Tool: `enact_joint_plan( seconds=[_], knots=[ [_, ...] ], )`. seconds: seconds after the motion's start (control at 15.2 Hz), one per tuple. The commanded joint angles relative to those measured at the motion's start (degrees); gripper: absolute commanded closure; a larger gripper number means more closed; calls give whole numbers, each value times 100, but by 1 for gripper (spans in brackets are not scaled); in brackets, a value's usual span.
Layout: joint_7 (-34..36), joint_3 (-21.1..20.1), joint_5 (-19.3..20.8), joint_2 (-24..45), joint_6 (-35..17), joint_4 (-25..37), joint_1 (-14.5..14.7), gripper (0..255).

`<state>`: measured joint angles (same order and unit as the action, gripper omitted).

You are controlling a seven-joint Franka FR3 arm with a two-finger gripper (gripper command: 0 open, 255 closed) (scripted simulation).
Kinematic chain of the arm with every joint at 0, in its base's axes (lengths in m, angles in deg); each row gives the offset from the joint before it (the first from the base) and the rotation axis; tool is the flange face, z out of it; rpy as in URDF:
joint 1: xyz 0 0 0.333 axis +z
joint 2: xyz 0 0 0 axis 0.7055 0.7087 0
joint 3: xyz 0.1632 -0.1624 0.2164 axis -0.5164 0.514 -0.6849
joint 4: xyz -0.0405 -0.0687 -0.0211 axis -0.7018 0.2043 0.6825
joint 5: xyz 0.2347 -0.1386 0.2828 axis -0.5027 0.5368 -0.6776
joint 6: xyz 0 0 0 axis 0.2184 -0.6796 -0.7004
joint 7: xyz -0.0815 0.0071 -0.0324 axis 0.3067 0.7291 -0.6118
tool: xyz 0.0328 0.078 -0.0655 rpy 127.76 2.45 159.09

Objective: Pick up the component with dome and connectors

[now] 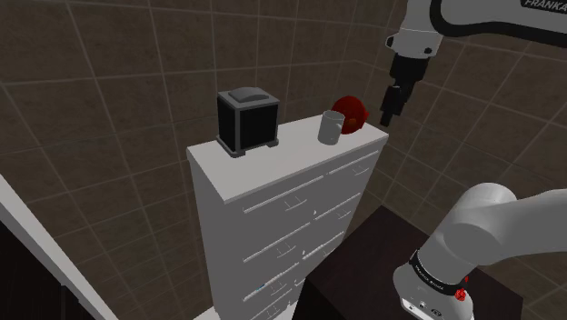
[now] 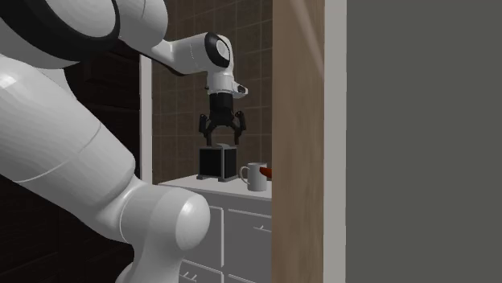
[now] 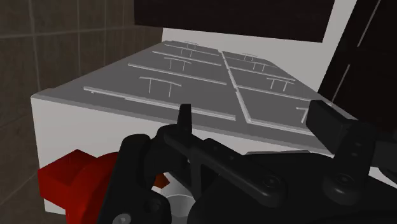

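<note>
Red component (image 1: 350,110) half hidden behind the mug (image 1: 330,127)

My arm (image 1: 491,218) is glossy white, rounded links with dark bands at the joints. The gripper (image 2: 223,143) is all black, with round screws (image 3: 270,182) set in its body behind the fingers (image 3: 184,118). Farther back I read FRANKA lettering (image 1: 545,5), and a black ring (image 1: 432,273) bears a red dot (image 1: 462,294).

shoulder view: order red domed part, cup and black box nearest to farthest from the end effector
1. red domed part, right beside the end effector, at the right end of the dresser top.
2. cup, just left of the red domed part.
3. black box, far left on that top.
</note>
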<state>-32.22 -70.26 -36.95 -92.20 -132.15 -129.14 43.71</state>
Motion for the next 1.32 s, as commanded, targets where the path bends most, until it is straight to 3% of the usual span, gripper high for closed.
enact_joint_plan(
  seconds=[0.0,0.33,0.66,0.99,1.25],
  knots=[
    [0,0,0,0,0,0,0,0],
    [-1974,997,444,318,-673,-93,364,0],
    [-3942,1963,608,1026,-1321,184,818,0],
    [-5967,2874,364,2039,-1822,790,1396,0],
    [-7675,3538,-185,3037,-2028,1474,1879,0]
  ],
)
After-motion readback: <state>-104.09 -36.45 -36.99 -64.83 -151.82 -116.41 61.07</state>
